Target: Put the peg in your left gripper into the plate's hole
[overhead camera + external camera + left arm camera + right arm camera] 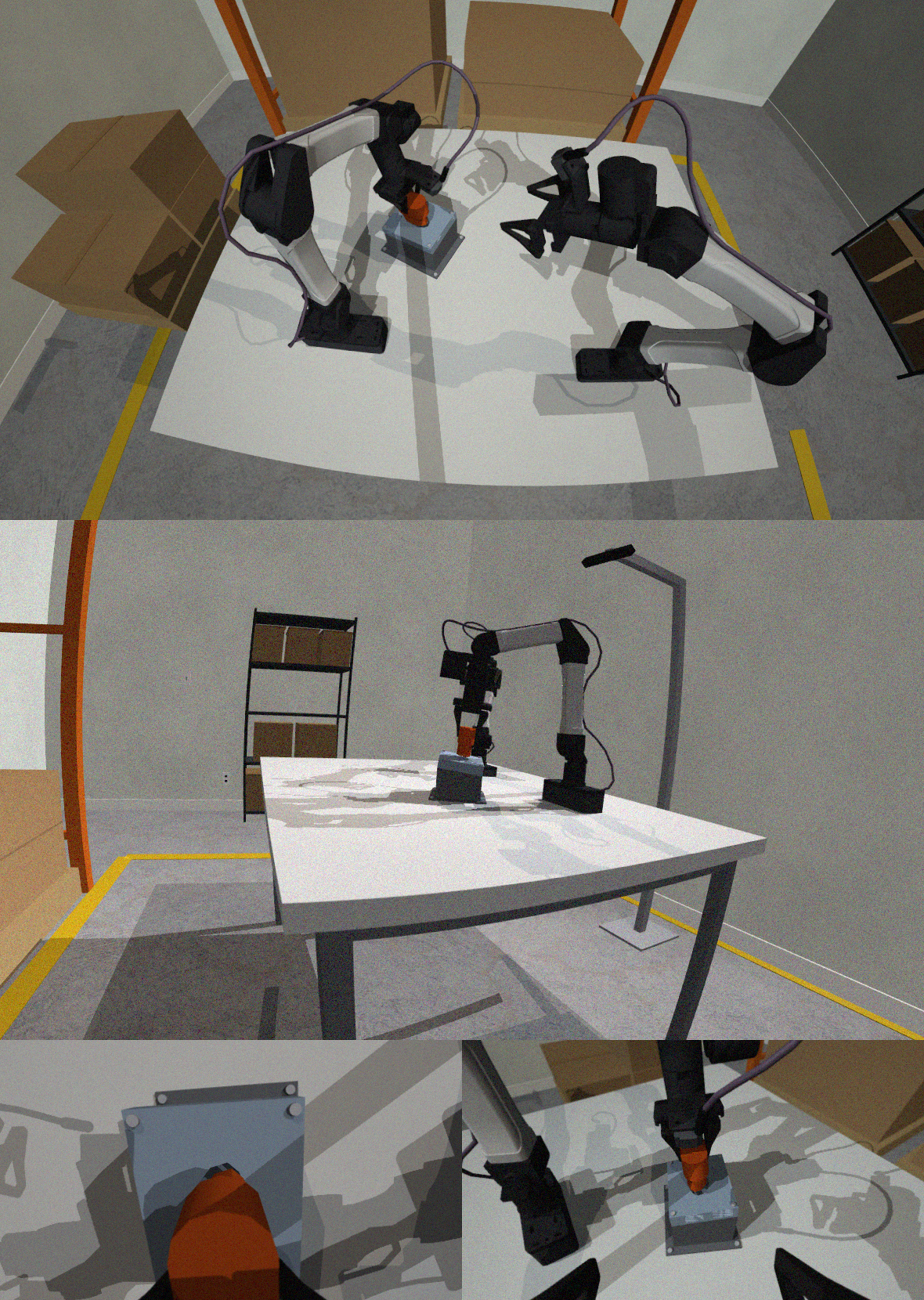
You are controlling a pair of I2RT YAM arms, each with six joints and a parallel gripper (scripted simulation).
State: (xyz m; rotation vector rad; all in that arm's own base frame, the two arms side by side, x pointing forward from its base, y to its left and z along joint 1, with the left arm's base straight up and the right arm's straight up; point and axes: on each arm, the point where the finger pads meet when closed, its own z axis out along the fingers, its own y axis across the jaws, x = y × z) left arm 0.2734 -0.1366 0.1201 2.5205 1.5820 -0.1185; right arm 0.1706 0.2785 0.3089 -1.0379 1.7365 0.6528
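Observation:
The orange peg point(416, 210) point(465, 739) point(223, 1244) point(696, 1167) stands slightly tilted, its narrow lower end at the mouth of the hole. The blue-grey plate point(429, 241) point(215, 1138) point(685, 1208) tops a dark block. A dark sliver of the hole point(224, 1167) shows past the peg's tip; the rest is hidden, and I cannot tell how far the tip is inside. My left gripper point(465, 727) point(226, 1265) is shut on the peg's upper part, above the plate. My right gripper point(517, 207) point(687, 1262) is open and empty, off to the plate's side.
The block's dark base flange point(435, 270) point(705, 1251) rests on the white table point(310, 401) point(388, 868). The left arm's base point(345, 333) point(550, 1232) stands near the block. Cartons point(549, 70) are stacked behind the table.

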